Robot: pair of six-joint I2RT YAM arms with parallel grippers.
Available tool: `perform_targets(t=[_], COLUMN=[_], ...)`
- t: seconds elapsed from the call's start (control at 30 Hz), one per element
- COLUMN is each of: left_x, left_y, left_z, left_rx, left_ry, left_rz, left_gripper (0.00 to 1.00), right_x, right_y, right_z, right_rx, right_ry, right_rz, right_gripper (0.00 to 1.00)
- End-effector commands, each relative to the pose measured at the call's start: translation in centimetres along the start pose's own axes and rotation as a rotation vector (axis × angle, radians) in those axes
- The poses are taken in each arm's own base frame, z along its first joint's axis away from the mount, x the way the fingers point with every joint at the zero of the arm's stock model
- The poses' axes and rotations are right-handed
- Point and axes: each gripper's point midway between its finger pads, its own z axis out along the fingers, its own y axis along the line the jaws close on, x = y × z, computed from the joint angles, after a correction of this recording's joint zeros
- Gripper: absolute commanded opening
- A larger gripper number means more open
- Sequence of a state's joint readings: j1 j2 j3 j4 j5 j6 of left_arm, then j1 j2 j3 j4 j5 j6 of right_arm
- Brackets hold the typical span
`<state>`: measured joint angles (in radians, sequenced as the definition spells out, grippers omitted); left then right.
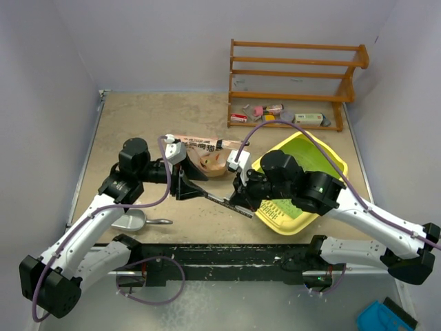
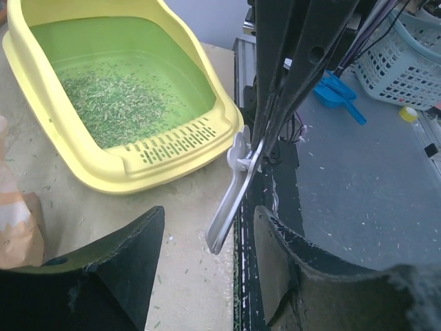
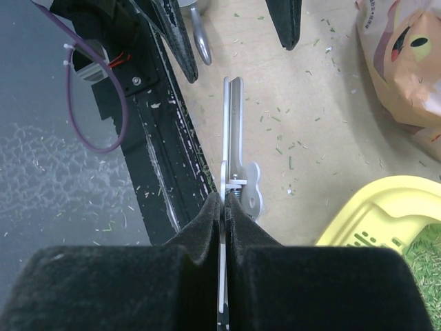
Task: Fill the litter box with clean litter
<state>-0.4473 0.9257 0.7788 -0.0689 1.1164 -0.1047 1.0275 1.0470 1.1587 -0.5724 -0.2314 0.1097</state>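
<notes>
Litter box (image 1: 279, 219): on the table at the right, its slotted rim towards the near edge.
Clean litter (image 2: 117, 103): a thin scatter in the tray, with much of the green floor bare.
Right gripper (image 3: 222, 203): clenched on one end of a flat metal clip (image 3: 232, 124), just left of the tray.
Left gripper (image 2: 207, 227): released, with a finger on each side of the clip's free end and a gap on both sides.
Bag (image 1: 207, 155): lying on the table, far of both grippers.
Scoop (image 1: 134, 221): near left, untouched.
Done: only a light sprinkle, by the look of it.
Left: most of the filling; the bag must be tipped or scooped from.
</notes>
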Motion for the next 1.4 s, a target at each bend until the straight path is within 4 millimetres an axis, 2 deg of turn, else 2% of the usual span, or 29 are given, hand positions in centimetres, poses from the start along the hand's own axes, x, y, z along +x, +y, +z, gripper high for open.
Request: perform_targets(t=[0.0, 0.33, 0.6, 0.67, 0.83, 1.0, 1.17, 1.23, 1.33, 1.37], left_x=[-0.3, -0.2, -0.4, -0.4, -0.6, -0.6, -0.7, -0.4, 0.1, 0.2], left_y=[-0.4, -0.4, -0.8, -0.8, -0.9, -1.0, -0.5, -0.3, -0.5, -0.5], left_z=[0.1, 0.2, 0.2, 0.2, 0.2, 0.2, 0.3, 0.4, 0.5, 0.6], left_rx=[0.037, 0.043, 0.058, 0.059, 0.063, 0.069, 0.05, 0.06, 0.116, 0.129], left_ry=[-0.007, -0.001, -0.007, -0.008, -0.012, -0.01, -0.001, 0.019, 0.04, 0.045], left_rz=[0.021, 0.012, 0.018, 0.019, 0.023, 0.02, 0.015, 0.007, 0.002, 0.004], left_gripper=[0.59, 0.56, 0.54, 0.48, 0.43, 0.24, 0.08, 0.03, 0.03, 0.03], right_x=[-3.1, -5.6, -6.4, -6.5, -6.5, -6.6, -5.9, -5.4, -4.8, -4.7], right_y=[0.9, -0.3, -1.5, -1.6, -1.7, -1.8, -1.6, -1.6, -1.7, -1.8], right_z=[-0.4, -0.9, -1.4, -1.4, -1.4, -1.8, -1.3, -1.2, -1.1, -1.1], right_rx=[-0.035, 0.038, 0.107, 0.113, 0.119, 0.133, 0.115, 0.114, 0.119, 0.125], right_ry=[-0.099, -0.167, -0.2, -0.206, -0.214, -0.225, -0.192, -0.17, -0.142, -0.136], right_rz=[-0.02, -0.058, -0.066, -0.066, -0.067, -0.067, -0.051, -0.034, -0.018, -0.013], right_gripper=[0.0, 0.0, 0.0, 0.0, 0.0, 0.0, 0.0, 0.07, 0.26, 0.29])
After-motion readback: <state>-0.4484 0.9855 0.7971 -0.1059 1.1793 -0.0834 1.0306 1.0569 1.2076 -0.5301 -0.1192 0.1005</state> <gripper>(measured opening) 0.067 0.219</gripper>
